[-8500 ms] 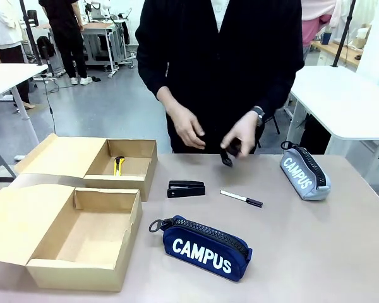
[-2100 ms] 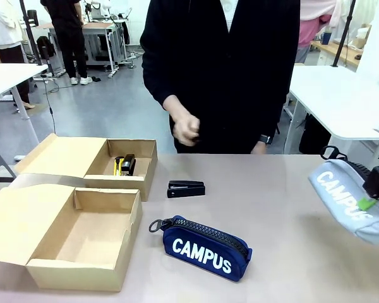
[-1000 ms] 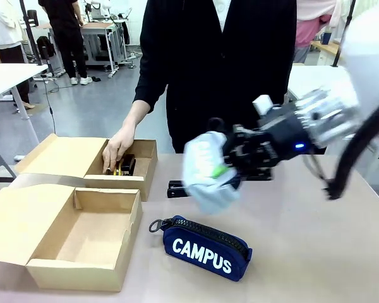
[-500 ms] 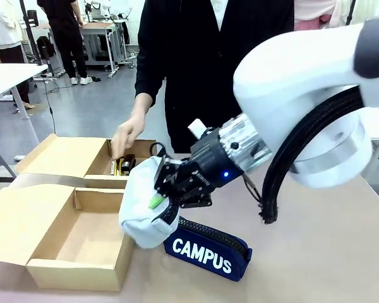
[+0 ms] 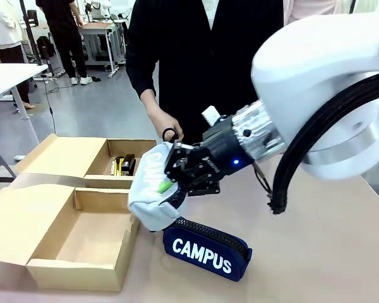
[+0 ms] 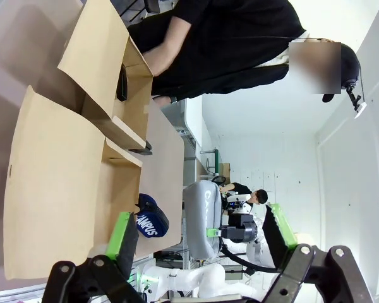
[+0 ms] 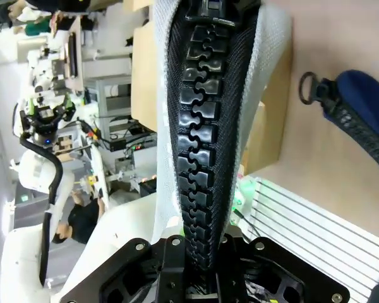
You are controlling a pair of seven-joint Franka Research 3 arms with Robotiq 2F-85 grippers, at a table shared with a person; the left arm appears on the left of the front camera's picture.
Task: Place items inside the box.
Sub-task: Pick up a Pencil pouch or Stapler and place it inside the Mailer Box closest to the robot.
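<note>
My right gripper point(image 5: 172, 185) is shut on the grey "CAMPUS" pencil case point(image 5: 150, 192), holding it in the air beside the right wall of the near open box point(image 5: 82, 273). In the right wrist view the case's black zipper point(image 7: 199, 126) runs up from my gripper point(image 7: 196, 243). The navy "CAMPUS" case point(image 5: 205, 247) lies on the table below it. A yellow utility knife point(image 5: 116, 165) and a black stapler point(image 5: 128, 164) lie in the far box point(image 5: 145, 165). My left gripper point(image 6: 199, 228) is open and holds nothing. The marker is in the far box too.
The person stands at the far side, one hand point(image 5: 166, 125) close above the grey case's zip ring. Both box lids point(image 5: 60, 154) lie open to the left. A second black stapler point(image 6: 141, 150) lies on the table by the far box.
My right arm swept the grey case from the table's right side across to the boxes, then rose slightly. The person's hand left the far box and came over to the case.
</note>
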